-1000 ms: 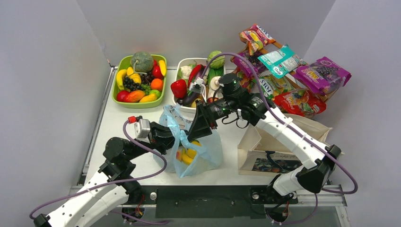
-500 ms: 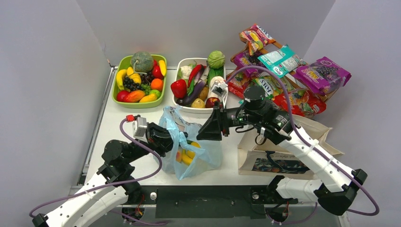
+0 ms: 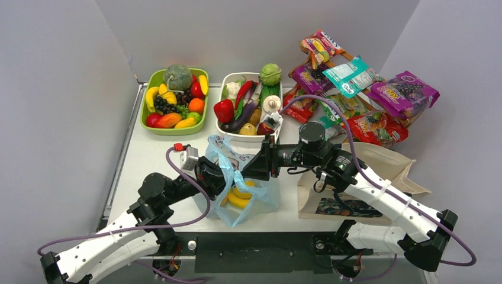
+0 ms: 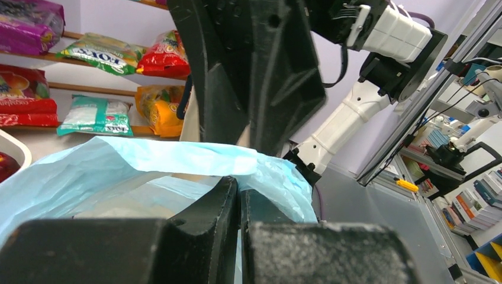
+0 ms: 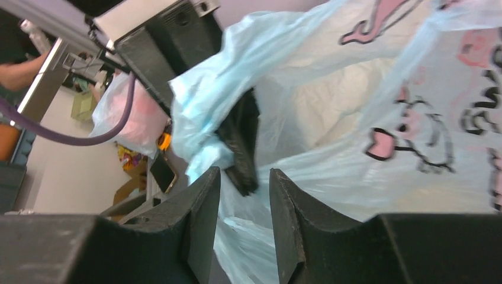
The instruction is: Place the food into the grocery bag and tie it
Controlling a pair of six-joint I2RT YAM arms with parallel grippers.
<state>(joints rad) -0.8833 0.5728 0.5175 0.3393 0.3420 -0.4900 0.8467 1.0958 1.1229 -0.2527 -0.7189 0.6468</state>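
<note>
Bag count two: beige tote, and thin light-blue plastic grocery bag (image 3: 263, 189), left gripper (image 3: 220, 177) clamped shut on its rim; right gripper (image 5: 244, 174) part-open, nothing visibly held. Food trays, two: green tray (image 3: 174, 131), white tray (image 3: 237, 137).

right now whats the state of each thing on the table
grocery bag: upright, mouth open, untied, yellow toy fruit inside
left pincer: shut on the bag's rim
right pincer: part-open, at the bag's mouth
green tray: full
white tray: full
snack packets: piled at back right, outside the bag
beige tote: slumped, not held
</note>
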